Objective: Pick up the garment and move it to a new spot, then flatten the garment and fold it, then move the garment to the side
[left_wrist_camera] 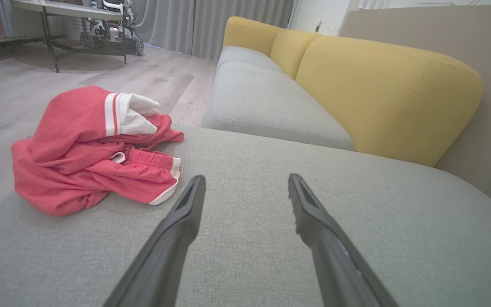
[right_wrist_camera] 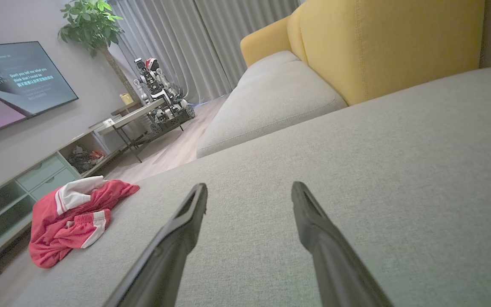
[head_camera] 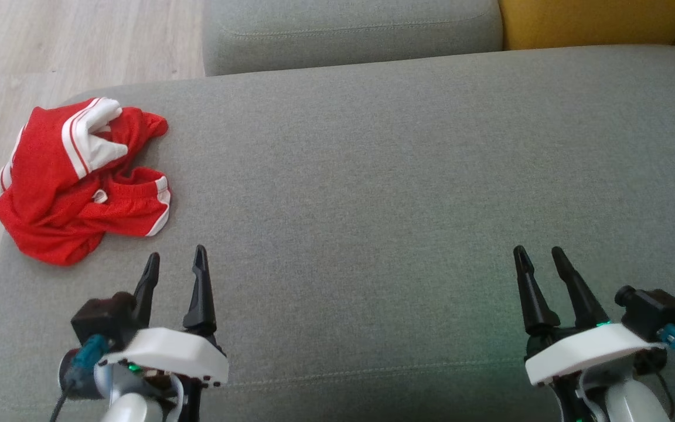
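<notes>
Garment [head_camera: 74, 181] lies crumpled at frame left on the sofa [head_camera: 372, 176]. Both jaws stand wide open, empty. No step appears started.

A broad grey sofa seat [head_camera: 372, 176] spreads across the near scene, with a stitched seam along its near edge. Past its far edge lies a second grey seat cushion [head_camera: 349, 29], and to the right of that is a yellow back cushion [head_camera: 595, 20]. Pale wood floor [head_camera: 50, 47] runs along the left. Across that floor, on the left wall, a television [right_wrist_camera: 11, 85] shows text above a low cabinet [right_wrist_camera: 41, 172] with pale green drawers. Farther along stand a leafy plant [right_wrist_camera: 92, 25], a thin-legged side table [right_wrist_camera: 130, 117] and a wheeled machine [right_wrist_camera: 160, 98], with grey curtains [right_wrist_camera: 177, 38] behind them.
</notes>
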Tool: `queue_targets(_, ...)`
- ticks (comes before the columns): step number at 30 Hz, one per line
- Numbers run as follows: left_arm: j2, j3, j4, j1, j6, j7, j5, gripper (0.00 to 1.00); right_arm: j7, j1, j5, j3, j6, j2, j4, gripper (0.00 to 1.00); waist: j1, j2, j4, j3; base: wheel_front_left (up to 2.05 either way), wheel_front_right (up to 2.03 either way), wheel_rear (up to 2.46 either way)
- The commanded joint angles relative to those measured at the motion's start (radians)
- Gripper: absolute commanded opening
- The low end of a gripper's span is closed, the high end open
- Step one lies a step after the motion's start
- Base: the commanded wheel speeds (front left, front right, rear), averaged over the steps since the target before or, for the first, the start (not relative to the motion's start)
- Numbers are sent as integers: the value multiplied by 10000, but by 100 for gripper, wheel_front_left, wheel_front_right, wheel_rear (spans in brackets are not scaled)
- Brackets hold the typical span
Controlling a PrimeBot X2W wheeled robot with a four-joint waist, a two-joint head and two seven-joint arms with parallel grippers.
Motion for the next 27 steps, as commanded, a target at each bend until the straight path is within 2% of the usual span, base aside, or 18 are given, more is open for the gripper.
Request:
queue_targets(1,261,118,-499,-616,205,-200,434,100,-220,-617,-545,188,0,-114,-497,100,0,0,-16,16,0,0,0)
queue_targets(12,431,-223,-656,-558,631,-497,1472,100,-515,-618,-2047,-251,0,-126,-551,100,0,0,-62,47,0,0,0)
queue_targets(17,428,-269,-597,-485,499,-645,1839,100,-663,-605,-2738,-289,0,-132,-571,100,0,0,-36,32,0,0,0)
queue_targets(27,328,-220,-737,-313,500,-943,3068,100,-958,-602,-3994,-165,0,-143,-587,100,0,0,-28,-29,0,0,0)
